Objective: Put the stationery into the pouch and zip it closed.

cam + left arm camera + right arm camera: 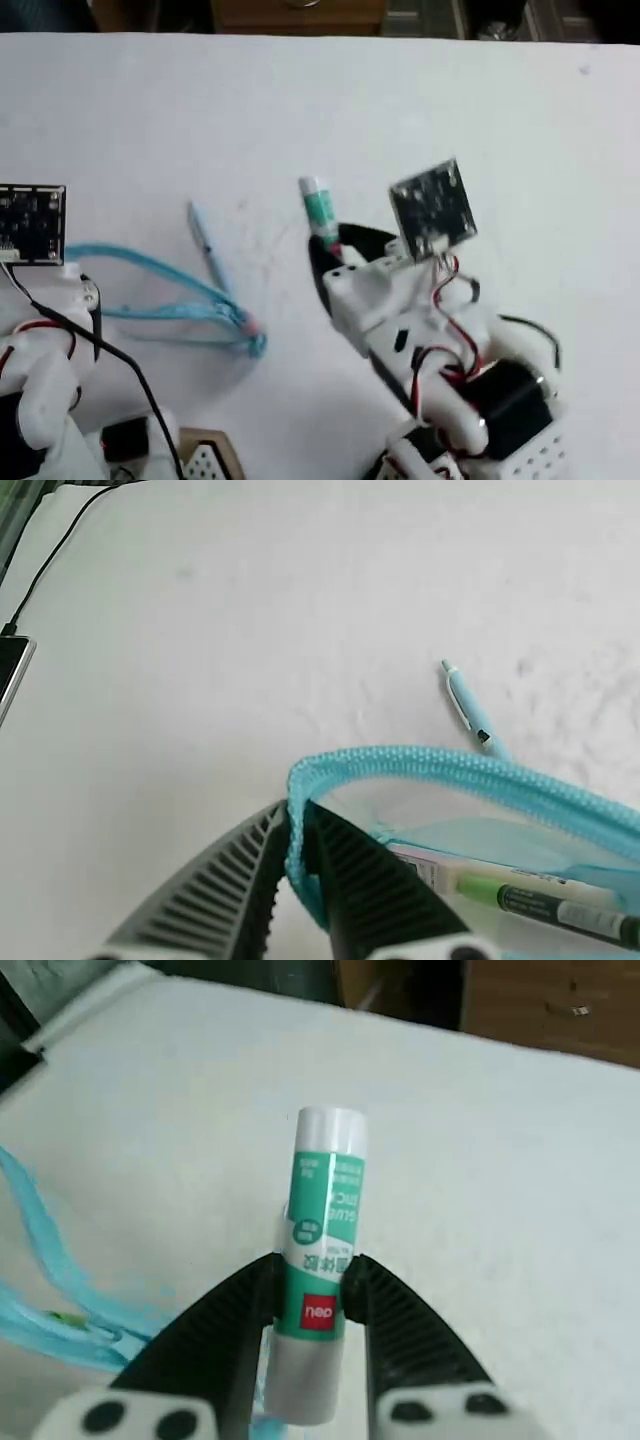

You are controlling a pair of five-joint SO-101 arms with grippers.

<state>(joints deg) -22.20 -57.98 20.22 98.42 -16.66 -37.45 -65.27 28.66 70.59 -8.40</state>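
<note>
A light blue zip pouch (pixel 170 290) lies open on the white table, its rim (pixel 470 772) pinched between the black fingers of my left gripper (pixel 298 830). Inside it I see a green marker (pixel 540 900) and a white item beside it. A light blue pen (pixel 208 250) (pixel 470 705) lies on the table just beyond the pouch. My right gripper (pixel 312 1278) is shut on a green and white glue stick (pixel 320 1260) (pixel 320 208), holding it above the table to the right of the pouch.
The white table (pixel 480 110) stretches wide behind and to the right. A dark phone edge (pixel 10 675) and a black cable (pixel 50 550) lie off to one side. A perforated board (pixel 205 458) sits at the front edge between the arm bases.
</note>
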